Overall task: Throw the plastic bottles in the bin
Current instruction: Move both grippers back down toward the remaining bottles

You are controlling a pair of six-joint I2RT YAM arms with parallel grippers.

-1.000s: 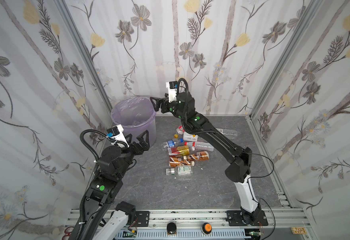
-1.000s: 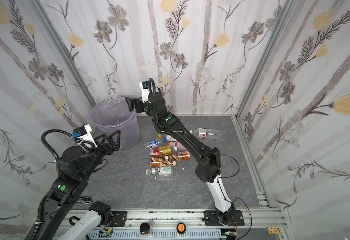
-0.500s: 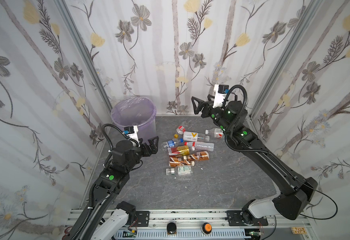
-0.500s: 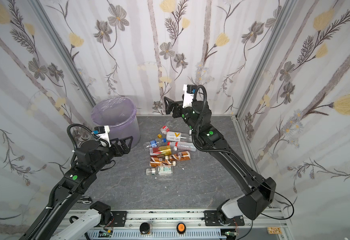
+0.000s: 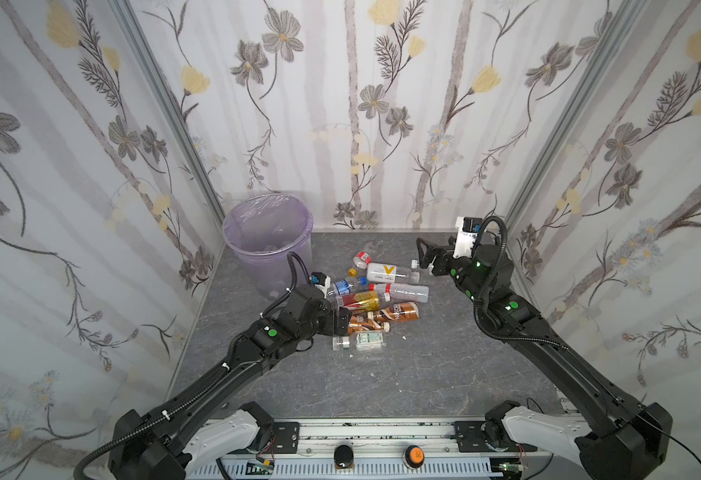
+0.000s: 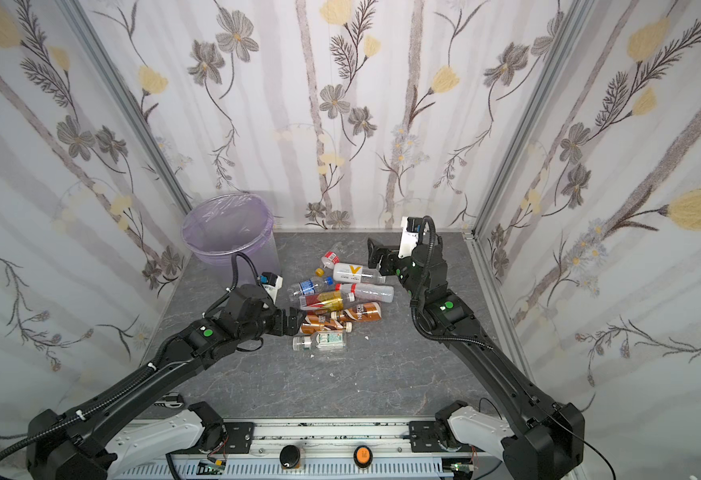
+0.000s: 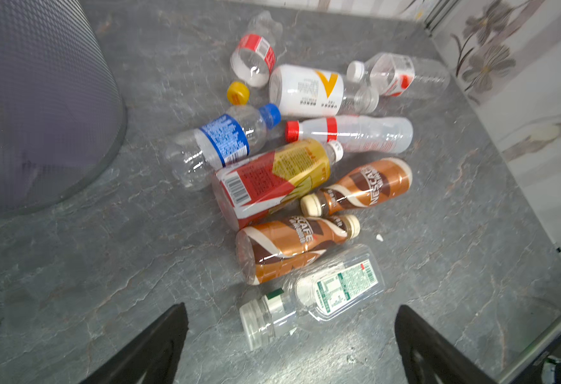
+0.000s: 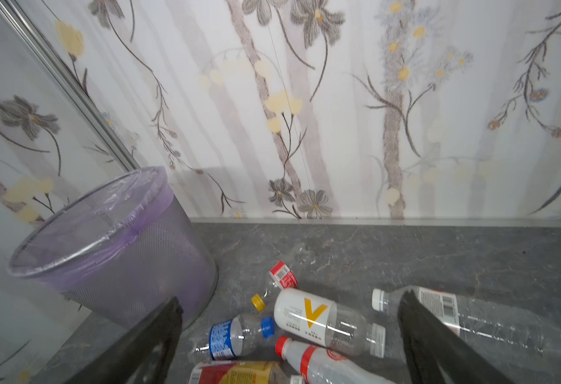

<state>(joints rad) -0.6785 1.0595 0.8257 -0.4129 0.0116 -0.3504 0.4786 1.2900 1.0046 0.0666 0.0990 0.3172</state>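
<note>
On the grey, veined stone-look tabletop (image 5: 423, 374) the plastic bottles (image 5: 359, 298) lie on their sides in a tight heap mid-table, near the bin (image 8: 132, 266) in the back left corner. Bin is round, purple mesh wall tapering down, crinkled clear liner folded over the rim. Bottles: glossy brown and red-gold sleeves, some ribbed clear. At the heap's near-left edge, left gripper (image 6: 295, 322) sits low, jaws wide apart, empty; right gripper (image 5: 423, 254) hovers at the heap's far right, jaws wide apart, empty

2 black arms (image 5: 232, 370), green dots (image 5: 272, 332), ribbed black cables (image 5: 296, 270), white base shells (image 5: 224, 434), white camera housings (image 5: 465, 239)
</note>
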